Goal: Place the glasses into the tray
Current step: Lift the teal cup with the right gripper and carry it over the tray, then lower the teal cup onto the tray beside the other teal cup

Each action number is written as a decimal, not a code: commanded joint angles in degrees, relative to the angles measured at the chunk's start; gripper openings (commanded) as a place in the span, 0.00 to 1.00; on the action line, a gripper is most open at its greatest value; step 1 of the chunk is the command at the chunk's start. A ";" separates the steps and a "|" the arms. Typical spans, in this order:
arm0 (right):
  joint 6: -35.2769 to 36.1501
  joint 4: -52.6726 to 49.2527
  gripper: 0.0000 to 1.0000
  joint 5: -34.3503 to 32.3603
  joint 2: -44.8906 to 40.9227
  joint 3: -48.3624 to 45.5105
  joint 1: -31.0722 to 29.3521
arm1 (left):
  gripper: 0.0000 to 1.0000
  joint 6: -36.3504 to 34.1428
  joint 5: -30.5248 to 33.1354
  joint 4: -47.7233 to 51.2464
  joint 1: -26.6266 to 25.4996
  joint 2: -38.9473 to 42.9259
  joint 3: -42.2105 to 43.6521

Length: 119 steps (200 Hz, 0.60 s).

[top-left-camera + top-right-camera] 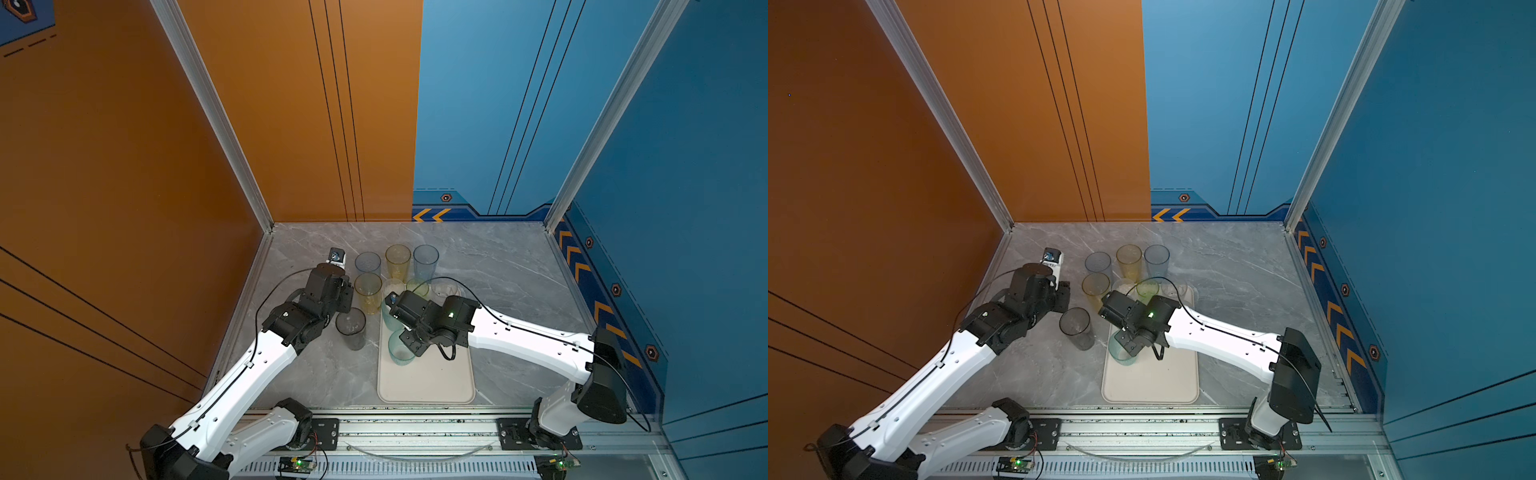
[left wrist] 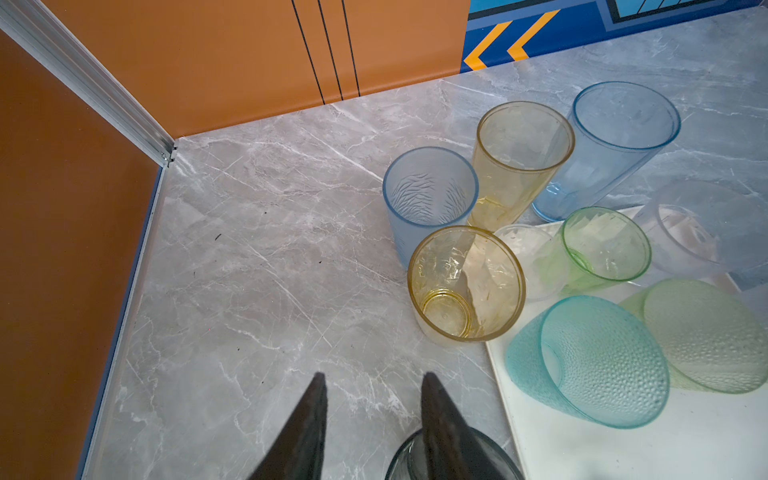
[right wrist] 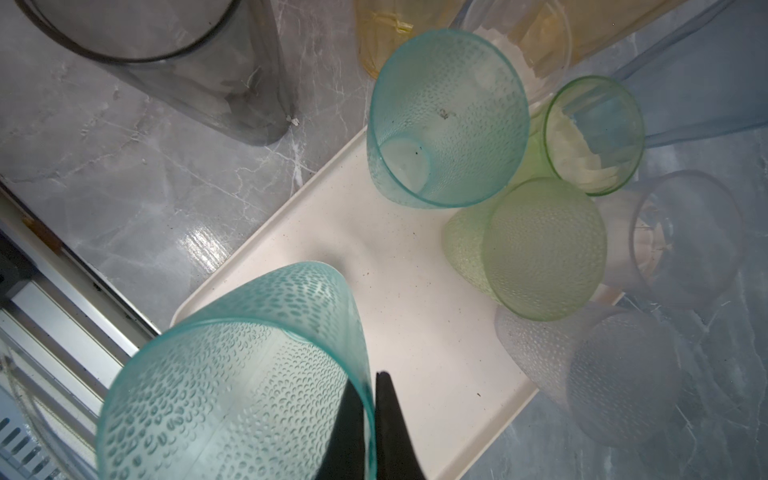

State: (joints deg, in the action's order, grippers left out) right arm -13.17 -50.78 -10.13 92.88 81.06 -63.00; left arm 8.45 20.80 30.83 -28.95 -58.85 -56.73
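Observation:
My right gripper [image 3: 372, 386] is shut on the wall of a teal dimpled glass [image 3: 232, 374], held over the near part of the cream tray [image 3: 395, 257]; both top views show this glass [image 1: 401, 353] [image 1: 1122, 353] under the wrist. Further in on the tray stand another teal glass [image 3: 446, 120], a green dimpled one [image 3: 536, 249] and a smooth green one [image 3: 594, 133]. My left gripper [image 2: 374, 382] is open over bare table, one finger above the rim of the smoky grey glass [image 1: 351, 328]. Yellow [image 2: 465, 286] and pale blue [image 2: 430, 195] glasses stand beside the tray.
A tall yellow glass [image 2: 519, 158] and a tall blue one [image 2: 615, 137] stand behind the tray. Clear glasses [image 3: 685, 241] crowd its far end. The orange wall [image 1: 124, 208] closes the left, the blue wall [image 1: 685, 208] the right, and a metal rail [image 1: 415, 432] the front.

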 commanded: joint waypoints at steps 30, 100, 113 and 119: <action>-0.46 2.98 0.00 1.76 3.64 2.70 0.93 | 0.39 -0.88 1.08 1.16 -0.49 -0.73 -1.88; 0.33 4.30 0.00 3.40 7.07 3.62 3.04 | 0.39 -1.57 1.68 1.34 -0.41 -1.31 -1.66; 0.35 4.51 0.00 3.70 7.55 3.76 3.24 | 0.39 -1.64 1.65 1.34 -0.41 -1.44 -1.67; 0.42 4.51 0.00 3.76 7.82 3.96 3.31 | 0.39 -1.68 1.67 1.34 -0.41 -1.53 -1.61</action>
State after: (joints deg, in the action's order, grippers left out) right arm -13.08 -47.31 -7.55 99.85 83.18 -60.16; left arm 7.75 21.04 31.09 -28.97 -59.99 -56.73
